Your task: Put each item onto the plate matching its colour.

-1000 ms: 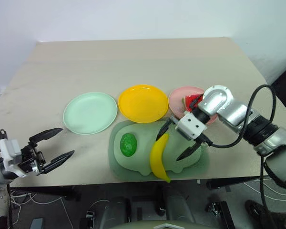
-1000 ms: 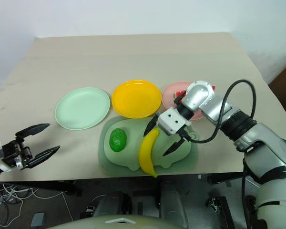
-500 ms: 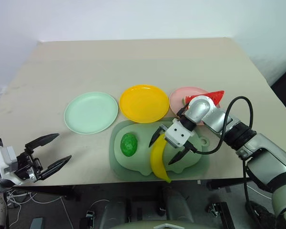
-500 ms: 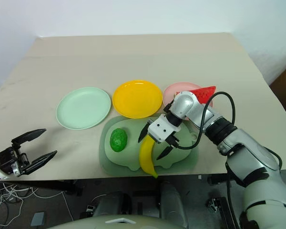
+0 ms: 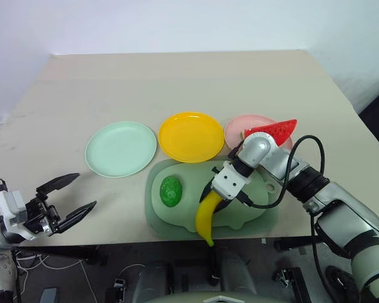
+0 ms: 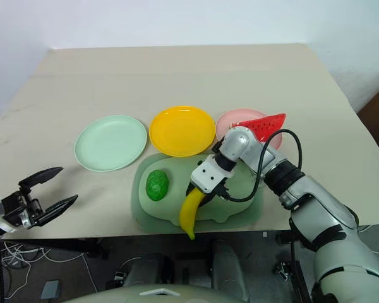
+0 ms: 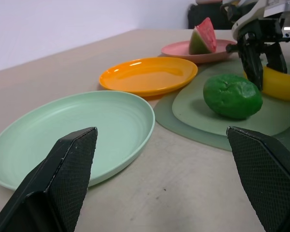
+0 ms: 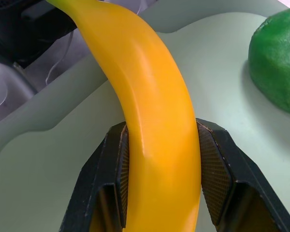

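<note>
My right gripper is shut on the yellow banana, its black pads pressed against both sides of the fruit. The banana lies on the sage-green mat, and its lower tip pokes past the table's front edge. The bumpy dark-green ball rests on the mat's left part. A red watermelon wedge sits on the pink plate. The yellow plate and the mint-green plate hold nothing. My left gripper hovers open at the front left, apart from everything.
The three plates stand in a row just behind the mat. Bare tan tabletop stretches behind the plates to the far edge. The table's front edge runs right below the mat, with cables and dark equipment on the floor beneath.
My right gripper came down and left over the banana, then shut on it. The banana shifted slightly toward the front edge. The left gripper stayed open in place.
</note>
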Robot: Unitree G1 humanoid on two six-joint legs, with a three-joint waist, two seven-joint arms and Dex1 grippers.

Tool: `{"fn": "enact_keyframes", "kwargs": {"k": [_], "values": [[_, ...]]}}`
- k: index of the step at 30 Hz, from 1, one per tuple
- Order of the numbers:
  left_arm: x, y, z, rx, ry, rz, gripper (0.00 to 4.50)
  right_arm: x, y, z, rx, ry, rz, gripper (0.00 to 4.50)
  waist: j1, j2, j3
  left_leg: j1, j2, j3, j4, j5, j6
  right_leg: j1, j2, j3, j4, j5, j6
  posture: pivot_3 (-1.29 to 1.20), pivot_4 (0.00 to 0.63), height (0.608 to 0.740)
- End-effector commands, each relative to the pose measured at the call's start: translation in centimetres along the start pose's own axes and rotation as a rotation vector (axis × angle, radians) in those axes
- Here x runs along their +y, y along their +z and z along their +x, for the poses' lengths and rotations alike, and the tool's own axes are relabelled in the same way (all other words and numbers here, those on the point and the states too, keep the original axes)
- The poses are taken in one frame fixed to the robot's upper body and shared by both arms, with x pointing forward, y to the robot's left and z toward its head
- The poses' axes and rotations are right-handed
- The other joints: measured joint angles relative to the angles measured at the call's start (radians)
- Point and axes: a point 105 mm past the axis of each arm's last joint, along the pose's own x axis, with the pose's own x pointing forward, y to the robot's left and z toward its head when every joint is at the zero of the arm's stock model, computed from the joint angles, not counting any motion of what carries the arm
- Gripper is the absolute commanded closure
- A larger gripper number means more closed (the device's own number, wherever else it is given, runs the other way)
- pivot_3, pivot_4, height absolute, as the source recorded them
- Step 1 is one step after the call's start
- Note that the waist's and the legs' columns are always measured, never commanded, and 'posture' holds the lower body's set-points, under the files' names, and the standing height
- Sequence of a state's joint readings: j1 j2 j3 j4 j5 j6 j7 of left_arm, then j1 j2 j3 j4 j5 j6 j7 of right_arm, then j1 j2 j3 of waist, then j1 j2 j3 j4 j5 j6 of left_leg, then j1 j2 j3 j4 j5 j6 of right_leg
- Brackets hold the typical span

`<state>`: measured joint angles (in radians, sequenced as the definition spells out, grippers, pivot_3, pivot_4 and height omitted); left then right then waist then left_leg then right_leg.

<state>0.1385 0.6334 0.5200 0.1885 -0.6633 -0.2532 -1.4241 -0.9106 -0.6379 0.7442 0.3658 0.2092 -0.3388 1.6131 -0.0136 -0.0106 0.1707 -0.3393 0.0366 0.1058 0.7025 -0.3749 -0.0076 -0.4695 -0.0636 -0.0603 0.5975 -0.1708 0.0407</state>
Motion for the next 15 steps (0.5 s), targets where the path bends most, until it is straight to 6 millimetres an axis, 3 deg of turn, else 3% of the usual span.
{"fn": "enact_keyframes", "kwargs": {"k": [1, 5, 7, 11, 13, 15], "values": [[-0.1, 0.3, 0.4, -0.012, -0.011, 0.026, 0.00, -0.6, 2.9, -1.7, -0.130, -0.053, -0.014, 2.89, -0.001, 0.000, 0.000, 0.000, 0.000, 0.000, 0.000, 0.000, 0.000, 0.000, 0.000, 0.000, 0.000, 0.000, 0.000, 0.00, 0.150, 0.736], [-0.2, 0.2, 0.4, -0.010, -0.018, 0.018, 0.00, -2.1, 6.1, -4.3, -0.298, -0.119, 0.030, 2.89, -0.005, 0.000, 0.000, 0.001, 0.001, -0.001, 0.000, -0.001, 0.001, 0.000, 0.000, 0.000, 0.000, 0.000, 0.000, 0.00, 0.150, 0.736], [0.0, 0.2, 0.4, -0.008, -0.019, 0.016, 0.00, -4.1, 7.3, -6.1, -0.371, -0.194, 0.037, 2.89, -0.007, 0.000, 0.000, 0.001, 0.002, -0.001, 0.000, -0.001, 0.001, 0.000, 0.001, 0.000, 0.000, 0.000, -0.001, 0.00, 0.150, 0.736], [0.4, 0.5, 0.4, -0.010, -0.015, 0.034, 0.00, -8.1, 6.3, -7.0, -0.328, -0.388, 0.068, 2.89, -0.005, -0.001, -0.001, 0.000, 0.003, 0.000, 0.000, 0.000, 0.000, 0.000, 0.001, -0.002, 0.000, 0.002, -0.002, 0.00, 0.150, 0.736], [0.7, 0.7, 0.4, -0.014, -0.001, 0.047, 0.00, -10.5, 4.4, -7.0, -0.250, -0.519, 0.162, 2.89, -0.002, -0.001, -0.001, 0.000, 0.003, 0.000, 0.000, 0.000, 0.000, 0.000, 0.001, -0.003, 0.000, 0.002, -0.003, 0.00, 0.150, 0.736], [0.8, 0.7, 0.4, -0.013, 0.000, 0.048, 0.00, -11.5, 3.4, -7.0, -0.222, -0.579, 0.212, 2.89, 0.000, -0.001, -0.001, -0.001, 0.003, 0.000, 0.000, 0.000, 0.000, 0.000, 0.000, -0.003, 0.000, 0.002, -0.003, 0.00, 0.150, 0.736]]}}
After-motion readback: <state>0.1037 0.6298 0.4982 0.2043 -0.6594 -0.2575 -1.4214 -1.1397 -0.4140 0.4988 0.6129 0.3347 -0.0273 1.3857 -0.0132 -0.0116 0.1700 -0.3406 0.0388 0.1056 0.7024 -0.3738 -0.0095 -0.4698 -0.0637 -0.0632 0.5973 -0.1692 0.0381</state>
